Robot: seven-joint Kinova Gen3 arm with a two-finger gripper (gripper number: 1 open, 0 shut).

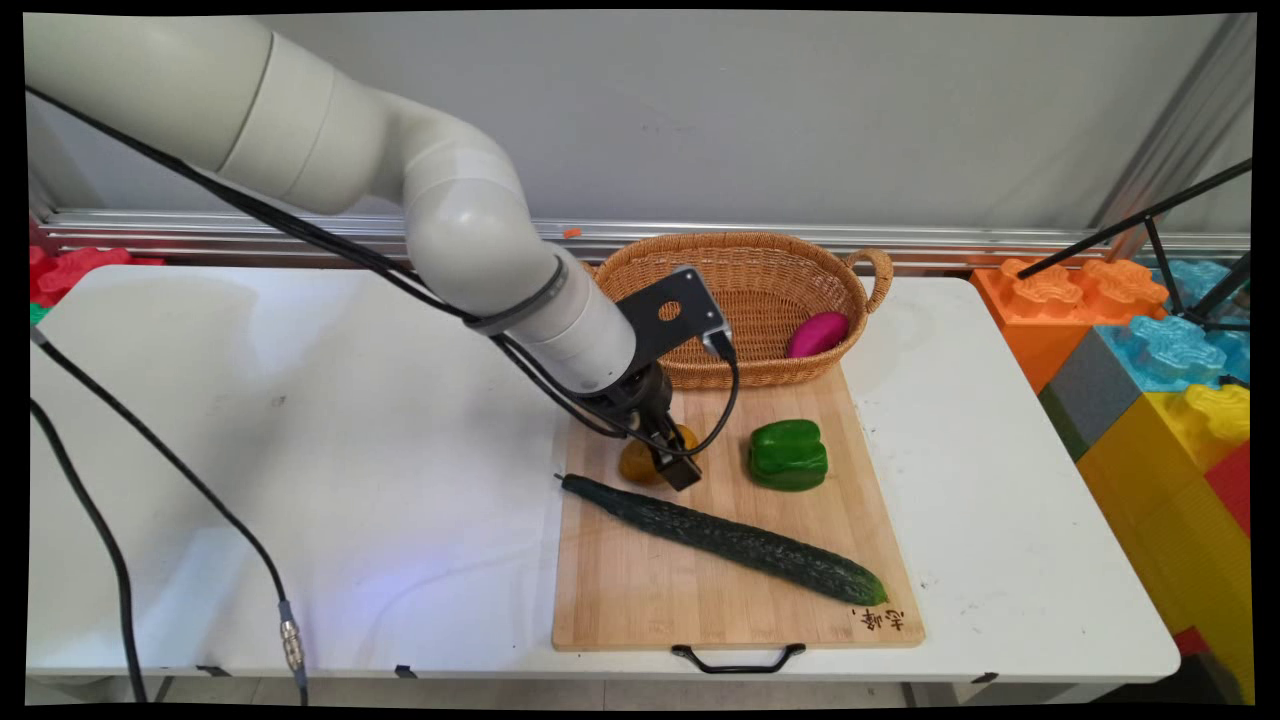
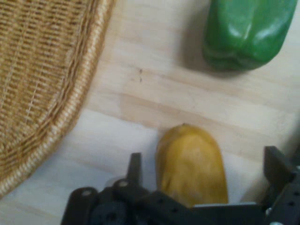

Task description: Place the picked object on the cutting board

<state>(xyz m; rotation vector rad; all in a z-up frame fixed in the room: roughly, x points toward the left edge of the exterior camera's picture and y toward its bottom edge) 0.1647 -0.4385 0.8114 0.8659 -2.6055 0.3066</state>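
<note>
My arm slanting down from upper left, my claw [image 2: 201, 171] spread wide around the yellow fruit [image 2: 191, 164] on the cutting board [image 1: 700, 590], burnt characters on its corner unreadable

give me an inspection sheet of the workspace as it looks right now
surface: white table, bamboo cutting board on it.
things: yellow fruit between the fingers; green pepper and cucumber on the board; pink item in the wicker basket.
clutter: nothing seen.
gripper: gripper open, one finger each side of the fruit.
cables: black cables hang from the arm.
surroundings: grey wall, coloured foam blocks right.
</note>
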